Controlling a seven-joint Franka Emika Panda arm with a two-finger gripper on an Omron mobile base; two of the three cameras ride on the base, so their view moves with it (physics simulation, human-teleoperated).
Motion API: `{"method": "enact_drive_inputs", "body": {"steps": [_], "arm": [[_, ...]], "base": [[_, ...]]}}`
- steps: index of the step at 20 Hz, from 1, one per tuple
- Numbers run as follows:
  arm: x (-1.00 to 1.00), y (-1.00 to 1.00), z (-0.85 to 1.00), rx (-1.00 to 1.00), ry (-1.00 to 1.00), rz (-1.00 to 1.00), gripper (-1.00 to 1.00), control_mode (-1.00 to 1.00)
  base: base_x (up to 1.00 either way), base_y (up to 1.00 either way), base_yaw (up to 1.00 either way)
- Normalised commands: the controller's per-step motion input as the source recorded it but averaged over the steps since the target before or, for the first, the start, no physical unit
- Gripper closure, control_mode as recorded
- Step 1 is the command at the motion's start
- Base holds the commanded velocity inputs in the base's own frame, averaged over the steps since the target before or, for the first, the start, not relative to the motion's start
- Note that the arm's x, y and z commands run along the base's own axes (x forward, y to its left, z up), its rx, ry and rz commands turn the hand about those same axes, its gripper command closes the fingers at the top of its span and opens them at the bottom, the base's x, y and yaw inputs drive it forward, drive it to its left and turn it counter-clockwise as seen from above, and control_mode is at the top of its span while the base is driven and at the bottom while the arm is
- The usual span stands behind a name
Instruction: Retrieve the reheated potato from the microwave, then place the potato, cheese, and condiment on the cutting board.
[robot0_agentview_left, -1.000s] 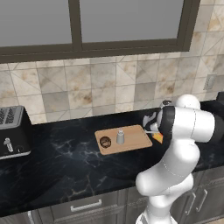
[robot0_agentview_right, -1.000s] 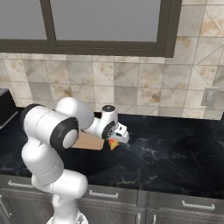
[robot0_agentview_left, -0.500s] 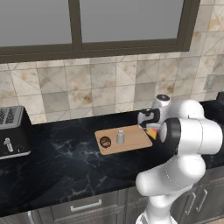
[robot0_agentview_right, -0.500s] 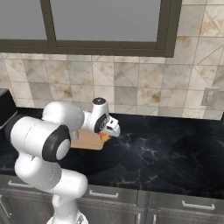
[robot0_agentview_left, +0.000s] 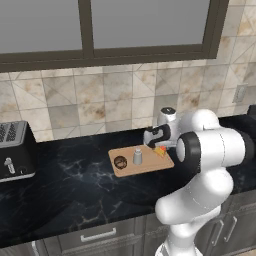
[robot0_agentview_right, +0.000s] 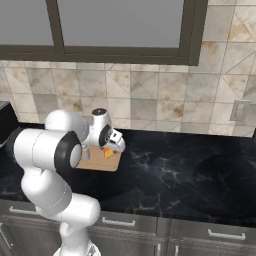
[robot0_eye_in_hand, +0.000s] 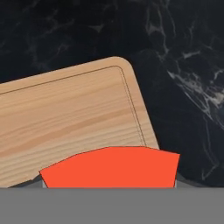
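In the left base view the cutting board (robot0_agentview_left: 141, 161) lay on the black marbled worktop (robot0_agentview_left: 70, 185), a little right of the frame's centre. On it stood the potato (robot0_agentview_left: 120, 162) toward the board's left part and the condiment (robot0_agentview_left: 137, 157) upright just to its right, the two near each other but apart. The claw (robot0_agentview_left: 159, 148) hung over the board's right end with the cheese (robot0_agentview_left: 160, 151) at its tip, the orange-yellow wedge showing just above the wood. Whether the cheese touched the board could not be told.

In the right base view the claw (robot0_agentview_right: 111, 148) sat left of centre, with the cheese (robot0_agentview_right: 108, 152) below it over the right end of the cutting board (robot0_agentview_right: 102, 162).

In the hand view the cheese (robot0_eye_in_hand: 111, 167) filled the lower middle as a red-orange slab at the base of the frame, seemingly gripped, though the fingertips were hidden, so how far the claw stood apart could not be read. Beyond it lay the cutting board (robot0_eye_in_hand: 65, 118) with one rounded corner at upper centre, and the worktop (robot0_eye_in_hand: 183, 87) to the right.

A black toaster (robot0_agentview_left: 15, 150) stood at the left edge of the left base view.
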Motion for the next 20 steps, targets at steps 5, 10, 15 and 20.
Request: {"method": "enact_drive_inputs", "body": {"steps": [5, 10, 15, 20], "arm": [[0.14, 0.14, -0.18, -0.02, 0.10, 0.00, 1.00, -1.00], [0.05, 0.16, -0.15, 0.00, 0.09, 0.00, 1.00, -1.00], [0.00, 0.03, -0.13, 0.01, 0.08, 0.00, 1.00, -1.00], [0.00, 0.02, -0.22, 0.02, 0.04, 0.00, 1.00, -1.00]], "base": [[0.00, 0.00, 0.00], [0.00, 0.00, 0.00], [0.00, 0.00, 0.00], [0.00, 0.00, 0.00]]}}
